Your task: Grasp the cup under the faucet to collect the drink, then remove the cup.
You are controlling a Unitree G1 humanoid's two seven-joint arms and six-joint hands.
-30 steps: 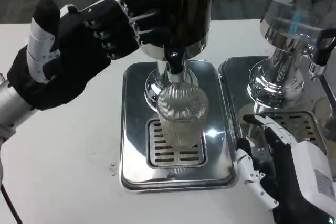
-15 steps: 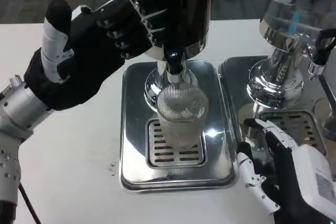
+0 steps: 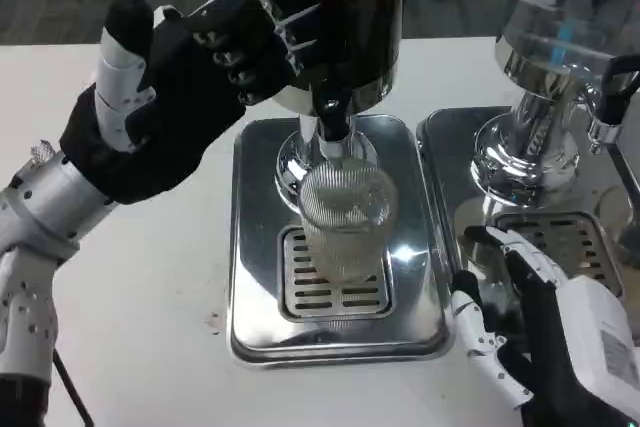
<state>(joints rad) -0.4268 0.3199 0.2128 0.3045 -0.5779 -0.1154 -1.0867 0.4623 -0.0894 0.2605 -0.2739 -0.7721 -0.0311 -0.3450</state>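
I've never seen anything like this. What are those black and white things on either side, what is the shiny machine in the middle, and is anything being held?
You are looking down from a camera on a humanoid robot's head or chest, so the things at the sides are its own hands. The left hand is raised beside the dark drink dispenser, fingers reaching toward it; whether they touch it is hard to tell. The right hand waits low, open, holding nothing. Under the dispenser's faucet stands a ribbed clear cup on the grille of a shiny metal drip tray. Neither hand holds the cup. A second dispenser stands to the right. Everything sits on a white table.
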